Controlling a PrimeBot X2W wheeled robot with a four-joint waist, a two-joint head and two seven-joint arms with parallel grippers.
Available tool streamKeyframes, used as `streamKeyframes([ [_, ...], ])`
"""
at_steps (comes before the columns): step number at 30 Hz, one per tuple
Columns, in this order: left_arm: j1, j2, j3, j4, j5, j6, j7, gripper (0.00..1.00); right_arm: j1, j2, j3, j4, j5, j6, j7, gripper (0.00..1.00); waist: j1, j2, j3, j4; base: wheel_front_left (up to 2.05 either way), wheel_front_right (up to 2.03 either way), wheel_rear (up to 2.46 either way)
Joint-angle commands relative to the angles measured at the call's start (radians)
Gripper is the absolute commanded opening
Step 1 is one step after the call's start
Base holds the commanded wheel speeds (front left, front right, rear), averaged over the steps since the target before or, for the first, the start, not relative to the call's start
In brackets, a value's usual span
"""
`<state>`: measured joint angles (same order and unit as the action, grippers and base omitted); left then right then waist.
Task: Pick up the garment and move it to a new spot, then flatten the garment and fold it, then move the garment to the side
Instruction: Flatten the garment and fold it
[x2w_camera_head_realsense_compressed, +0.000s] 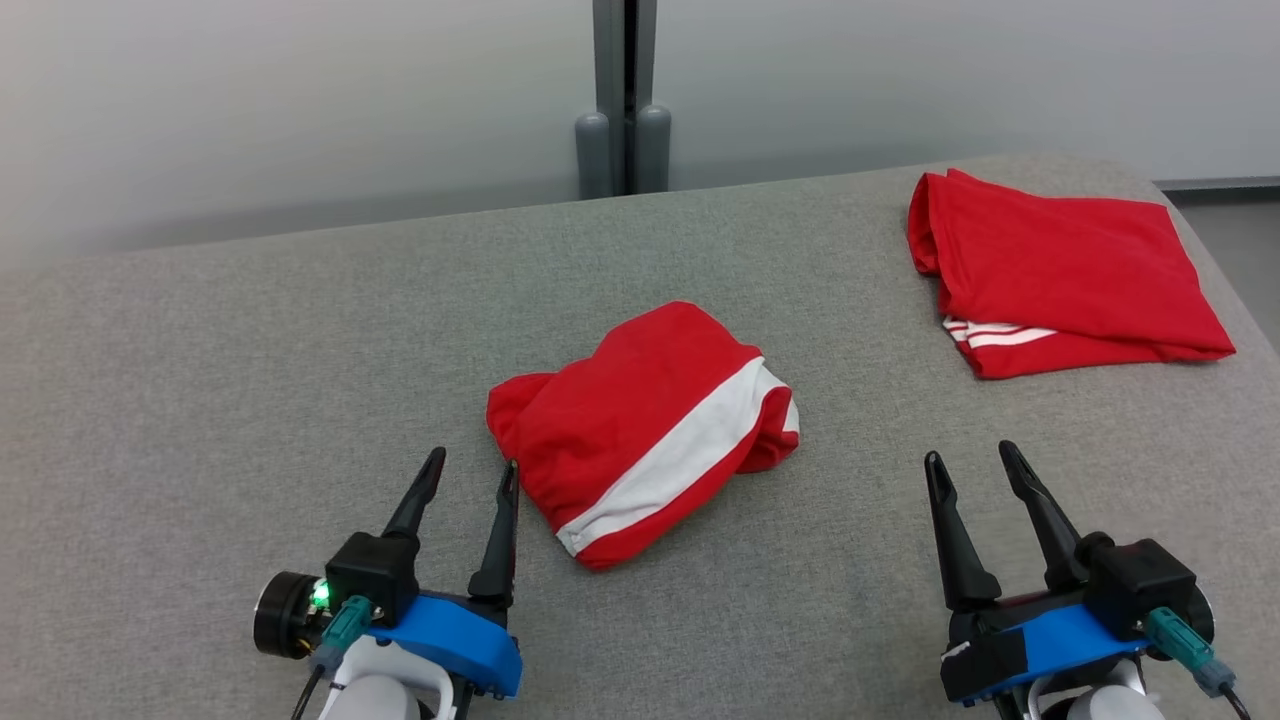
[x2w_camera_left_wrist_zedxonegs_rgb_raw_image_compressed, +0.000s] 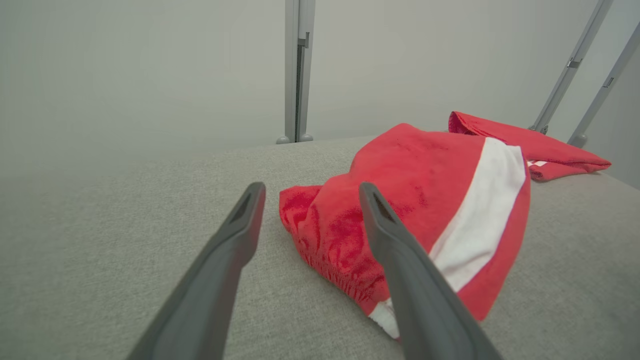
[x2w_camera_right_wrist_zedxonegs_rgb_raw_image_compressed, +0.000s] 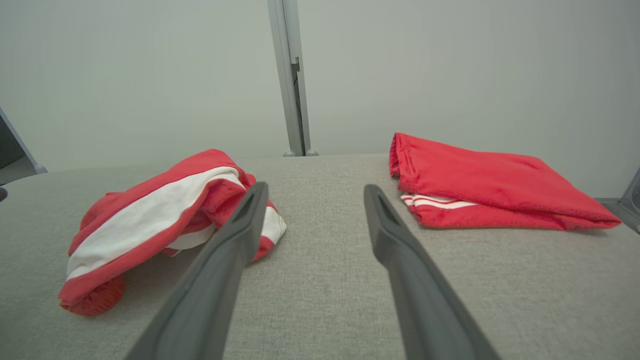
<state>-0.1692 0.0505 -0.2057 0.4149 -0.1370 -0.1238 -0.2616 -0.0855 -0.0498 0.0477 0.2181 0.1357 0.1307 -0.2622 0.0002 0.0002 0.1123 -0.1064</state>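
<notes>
A crumpled red garment with a broad white stripe lies bunched in the middle of the grey padded table. The left wrist view shows the garment just ahead and to the right of the fingers. In the right wrist view the garment sits to the left. My left gripper hovers above the table at the near left, open and empty, its right fingertip close beside the garment's left edge. Well to the garment's right, my right gripper also stands open with nothing in it.
A second red garment, folded flat with thin white stripes at its edge, lies at the far right corner of the table. A grey post stands against the pale wall behind. The table's right edge falls away beside the folded piece.
</notes>
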Motion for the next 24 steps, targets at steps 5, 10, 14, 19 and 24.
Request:
streamKeyframes([
  [5,-0.049,0.0,-0.063,0.09,-0.015,-0.006,-0.004,1.0,-0.029,-0.001,0.003,-0.004,0.002,0.0,-0.003,1.0,-0.0002,-0.0002,0.032,-0.028,0.0,0.0,0.0],
  [10,-0.084,0.0,-0.115,0.195,-0.039,-0.008,-0.004,1.0,-0.044,-0.002,0.01,0.0,0.005,0.0,-0.003,1.0,-0.0002,-0.0002,0.055,-0.054,0.0,0.0,0.0],
  [14,-0.116,0.0,-0.156,0.268,-0.061,-0.009,-0.005,1.0,-0.055,-0.002,0.011,0.0,0.002,0.0,-0.003,1.0,-0.0002,-0.0002,0.068,-0.07,0.0,0.0,0.0],
  [19,-0.15,0.0,-0.224,0.339,-0.092,-0.01,-0.004,1.0,-0.058,-0.001,0.006,-0.001,-0.001,0.0,-0.003,1.0,-0.0002,-0.0002,0.078,-0.08,0.0,0.0,0.0],
  [24,-0.17,0.0,-0.295,0.373,-0.138,-0.006,-0.003,1.0,-0.062,-0.001,0.004,-0.004,-0.001,0.0,-0.003,1.0,-0.0002,-0.0002,0.084,-0.085,0.0,0.0,0.0],
])
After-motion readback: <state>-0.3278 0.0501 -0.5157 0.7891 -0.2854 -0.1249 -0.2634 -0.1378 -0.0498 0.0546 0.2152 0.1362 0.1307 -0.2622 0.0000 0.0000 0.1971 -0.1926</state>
